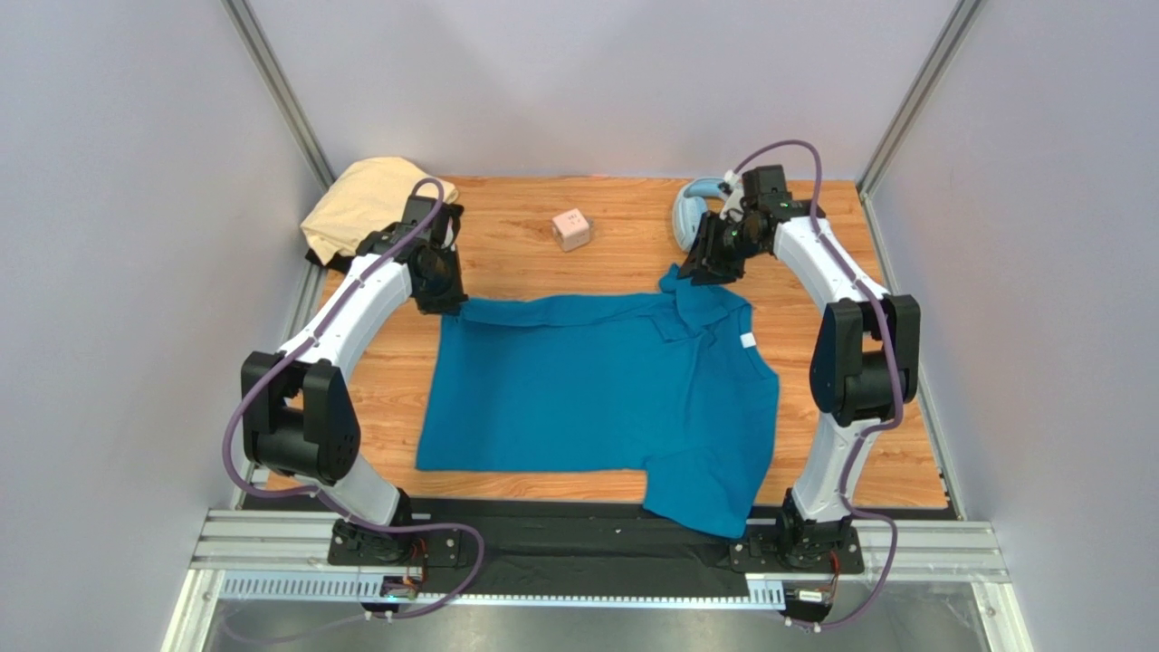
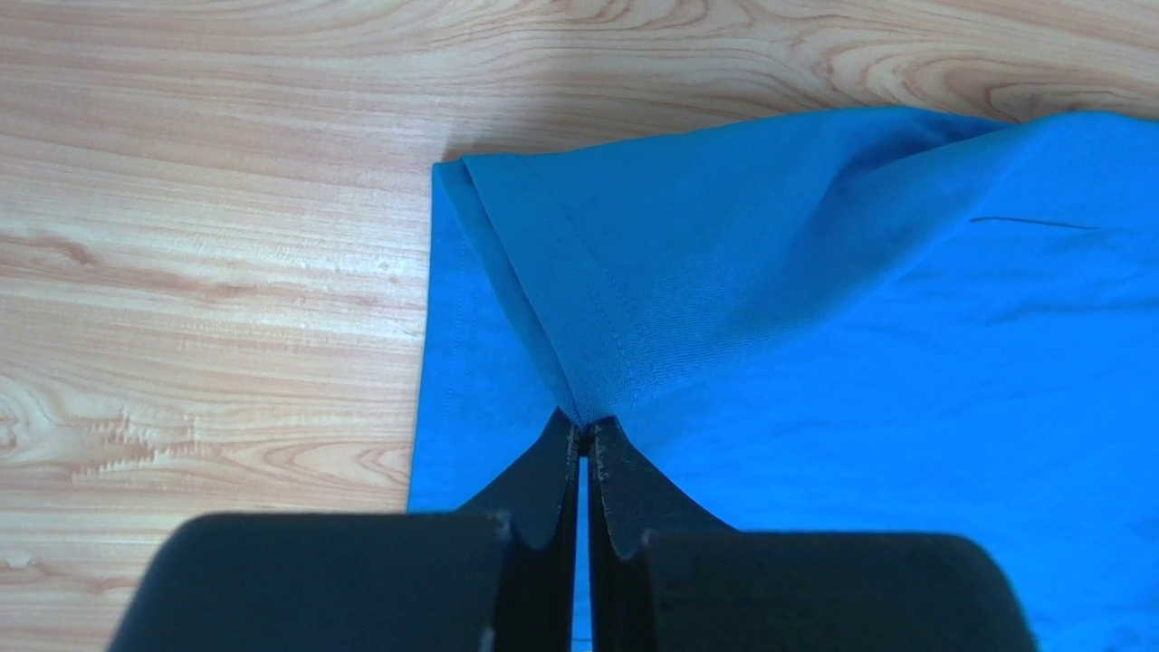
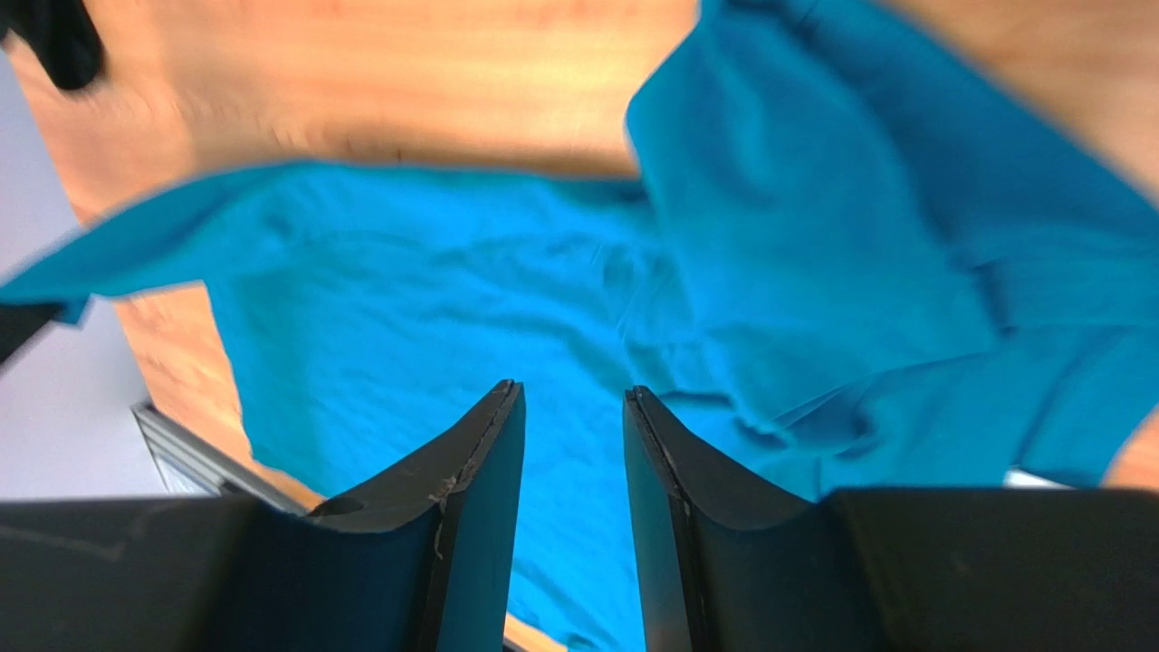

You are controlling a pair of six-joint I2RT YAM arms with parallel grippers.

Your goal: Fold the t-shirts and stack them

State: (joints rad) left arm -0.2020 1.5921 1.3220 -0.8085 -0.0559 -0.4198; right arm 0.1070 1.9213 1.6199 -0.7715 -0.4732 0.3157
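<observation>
The teal-blue t-shirt (image 1: 599, 394) lies spread on the wooden table, its small white tag (image 1: 746, 340) to the right. My left gripper (image 1: 444, 294) is at its far left corner. In the left wrist view it (image 2: 585, 438) is shut on a pinched fold of the shirt's hem (image 2: 640, 299), lifted a little. My right gripper (image 1: 710, 261) is at the shirt's far right, by a raised sleeve. In the right wrist view it (image 3: 572, 397) is open and empty above the teal cloth (image 3: 408, 299). The pale tan t-shirt (image 1: 361, 201) lies crumpled at the back left.
Light-blue headphones (image 1: 697, 207) lie at the back right behind my right gripper. A small pink cube (image 1: 573, 228) sits at the back middle. A black strip of cloth (image 1: 544, 523) runs along the near edge between the arm bases. Grey walls close in on three sides.
</observation>
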